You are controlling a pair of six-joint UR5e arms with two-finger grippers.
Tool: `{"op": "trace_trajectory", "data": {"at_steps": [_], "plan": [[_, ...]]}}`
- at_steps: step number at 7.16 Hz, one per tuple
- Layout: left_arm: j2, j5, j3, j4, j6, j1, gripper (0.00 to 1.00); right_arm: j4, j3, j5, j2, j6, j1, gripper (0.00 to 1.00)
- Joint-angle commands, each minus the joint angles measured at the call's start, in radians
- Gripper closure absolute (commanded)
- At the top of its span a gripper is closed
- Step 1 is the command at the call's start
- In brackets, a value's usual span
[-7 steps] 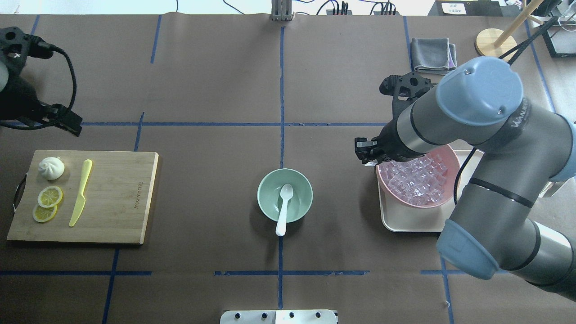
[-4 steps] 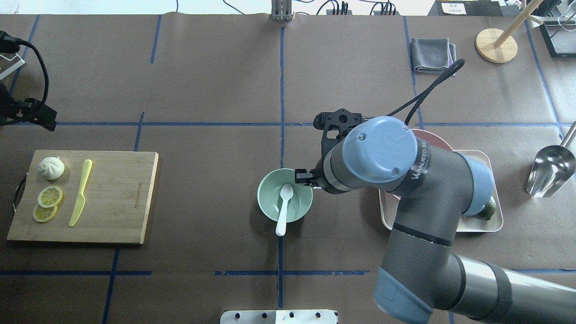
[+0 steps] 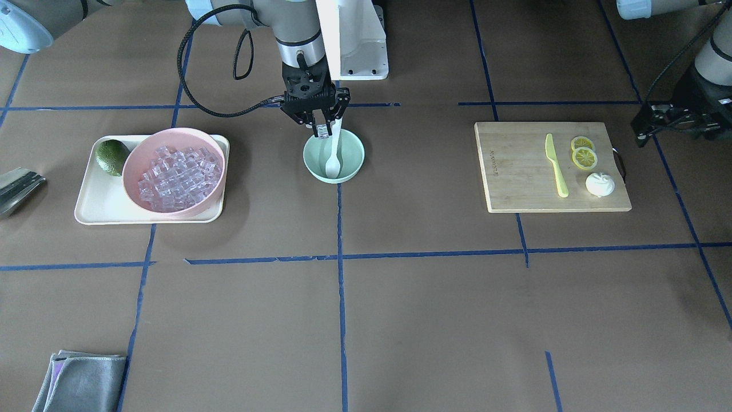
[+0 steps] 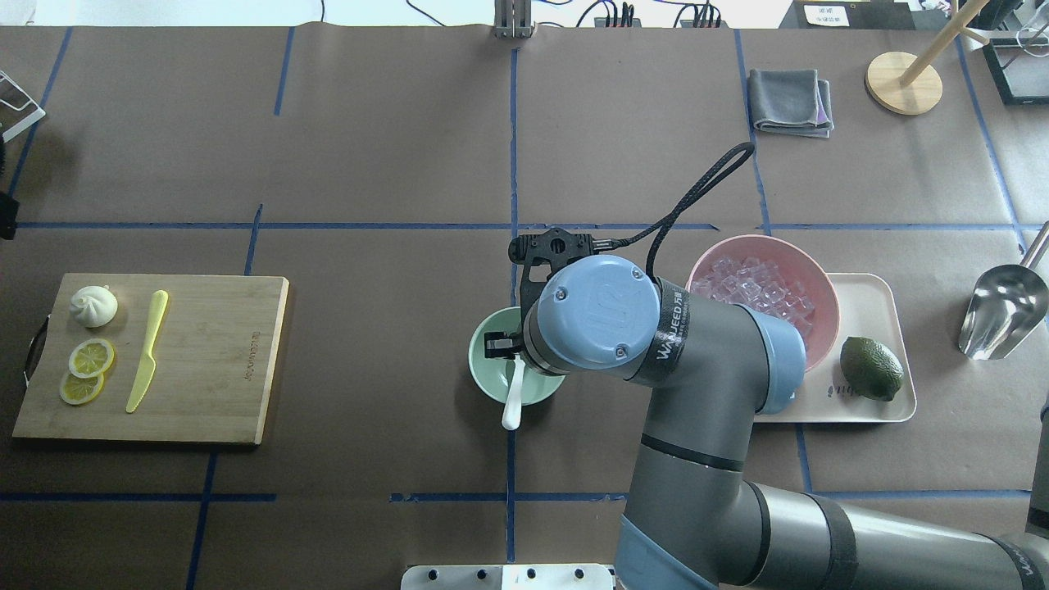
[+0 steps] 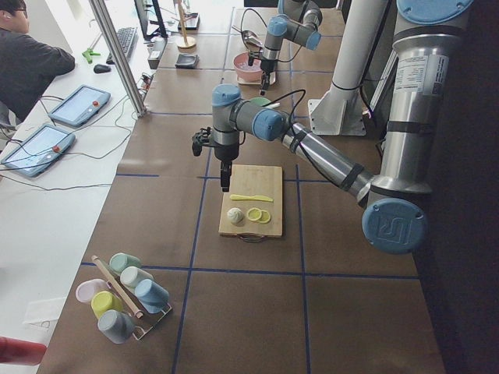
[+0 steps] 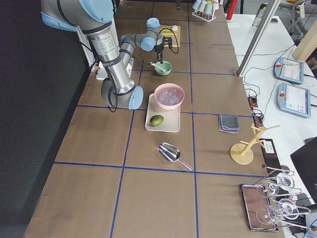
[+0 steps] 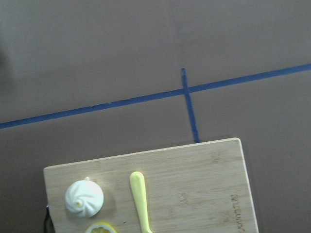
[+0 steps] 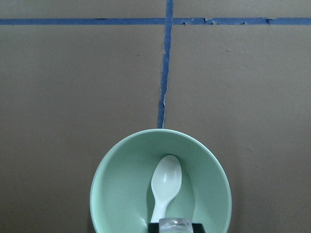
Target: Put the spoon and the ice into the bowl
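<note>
Right pincer is clenched on one ice cube and hangs over the mint-green bowl, fingers pointing down, with the cube close to the spoon's handle.

Spoon: in place, scoop on the bowl's floor, handle leaning out over the rim toward the robot.

Left pincer: off the end of the cutting board, well apart from the bowl. It is wide open and empty.

Judgement: the spoon step is done and the ice step stands at release. The next move calls for parting the jaws, perhaps after a short descent so the slick cube does not bounce off the spoon or over the rim. A straight lift clear would follow.
</note>
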Motion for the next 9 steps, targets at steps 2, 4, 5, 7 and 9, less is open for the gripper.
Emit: {"op": "trace_trajectory", "data": {"at_steps": [2,4,5,7,9], "plan": [[0.037,-0.017,0.112,0.003,0.281,-0.163,0.0,0.001,0.007,0.006,0.003,0.0,0.018,0.0],[0.032,-0.176,0.252,-0.009,0.495,-0.278,0.0,-0.002,0.013,0.097,0.003,-0.016,0.093,0.0],[0.032,-0.178,0.283,-0.01,0.543,-0.299,0.0,-0.009,0.025,0.154,-0.001,-0.026,0.157,0.0],[0.032,-0.181,0.37,-0.039,0.655,-0.359,0.0,-0.144,0.073,0.311,-0.037,-0.245,0.333,0.0],[0.029,-0.28,0.41,-0.066,0.66,-0.376,0.0,-0.194,0.098,0.378,-0.137,-0.525,0.514,0.0]]}}
